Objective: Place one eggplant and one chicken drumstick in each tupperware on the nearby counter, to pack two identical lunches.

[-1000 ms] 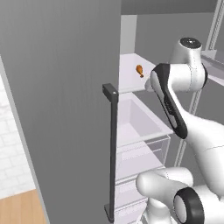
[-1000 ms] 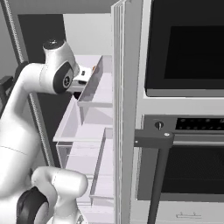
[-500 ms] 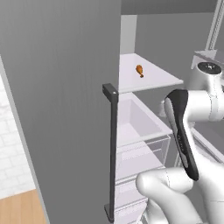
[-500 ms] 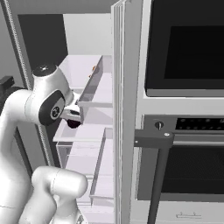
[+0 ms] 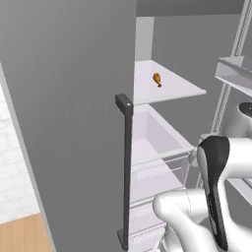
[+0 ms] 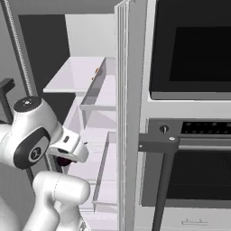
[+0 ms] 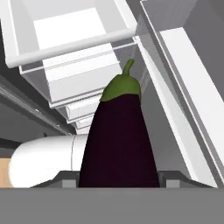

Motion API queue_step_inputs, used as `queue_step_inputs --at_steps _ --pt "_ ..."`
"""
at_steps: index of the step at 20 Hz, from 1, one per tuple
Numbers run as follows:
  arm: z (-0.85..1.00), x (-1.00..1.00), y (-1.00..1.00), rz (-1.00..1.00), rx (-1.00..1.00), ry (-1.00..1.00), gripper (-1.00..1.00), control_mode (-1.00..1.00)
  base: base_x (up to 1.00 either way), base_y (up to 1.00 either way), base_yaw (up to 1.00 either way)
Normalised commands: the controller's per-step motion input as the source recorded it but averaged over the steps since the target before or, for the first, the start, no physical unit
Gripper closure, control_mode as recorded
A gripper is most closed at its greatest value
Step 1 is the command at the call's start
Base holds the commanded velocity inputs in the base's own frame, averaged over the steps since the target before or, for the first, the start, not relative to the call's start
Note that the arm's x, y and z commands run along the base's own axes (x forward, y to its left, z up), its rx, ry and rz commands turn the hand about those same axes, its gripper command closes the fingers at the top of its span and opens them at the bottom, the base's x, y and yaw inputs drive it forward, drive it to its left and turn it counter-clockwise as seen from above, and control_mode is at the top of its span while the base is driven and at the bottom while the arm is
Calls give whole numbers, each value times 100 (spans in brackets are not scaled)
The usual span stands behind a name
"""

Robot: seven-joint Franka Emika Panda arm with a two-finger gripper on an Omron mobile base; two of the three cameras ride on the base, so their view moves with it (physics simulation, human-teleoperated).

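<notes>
Glossy dark-purple eggplant [image 7: 118,140], green cap and stem. Small orange-brown chicken drumstick [image 5: 157,78] on pale white fridge shelf [image 5: 172,88]. Clear, white-floored plastic fridge drawer [image 7: 74,52]. Mid-grey fridge door [image 5: 69,113] with dark grey bar handle [image 5: 126,167]. Black-glass oven [image 6: 189,49], grey trim.

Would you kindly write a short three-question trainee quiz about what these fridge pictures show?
1. True or false: the gripper holds an eggplant.
2. Where does the drumstick lie? A) in a drawer B) on the fridge shelf C) on the oven
3. Fill in: the eggplant's green stem points ____ the gripper.

Key: 1 true; 2 B; 3 away from.
</notes>
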Motion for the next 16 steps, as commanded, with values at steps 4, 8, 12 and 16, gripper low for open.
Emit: queue_step_inputs --at_steps 4,8,12,16 --pt "6 -69 0 0 0 -1 100 -100 0 0 0" --pt "1 -11 0 0 0 0 100 -100 0 0 0" --pt "0 -6 0 0 0 0 100 100 -19 0 0" --pt "0 0 0 0 0 0 100 100 -100 -6 0"
